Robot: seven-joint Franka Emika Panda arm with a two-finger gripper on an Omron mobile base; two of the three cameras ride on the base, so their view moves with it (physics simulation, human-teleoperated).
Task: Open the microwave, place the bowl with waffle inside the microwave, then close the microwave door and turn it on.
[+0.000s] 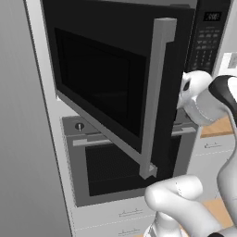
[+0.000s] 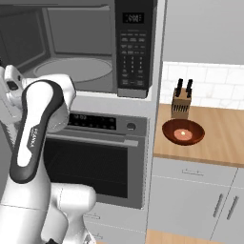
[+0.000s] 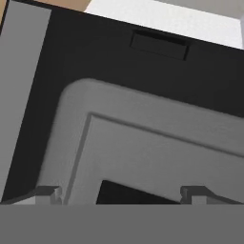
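Standing swung wide open, the microwave door point(image 1: 106, 88) shows its silver bar handle point(image 1: 155, 97) in the left base view, while the keypad's display point(image 2: 133, 18) is too blurred to read. Gripper point(image 3: 121, 194) fingers sit spread apart, holding nothing, apparently facing the door's inner frame. Right base view adds the microwave point(image 2: 81, 47) cavity and the bowl with waffle point(image 2: 183, 132) on the wooden counter point(image 2: 224, 138) beside a knife block point(image 2: 182, 102).

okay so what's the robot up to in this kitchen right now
It is partway through a microwave job. The microwave door is swung open, and the end effector, fingers spread and holding nothing, sits close against the door's inner side. The bowl with waffle still waits on the wooden counter beside the knife block.
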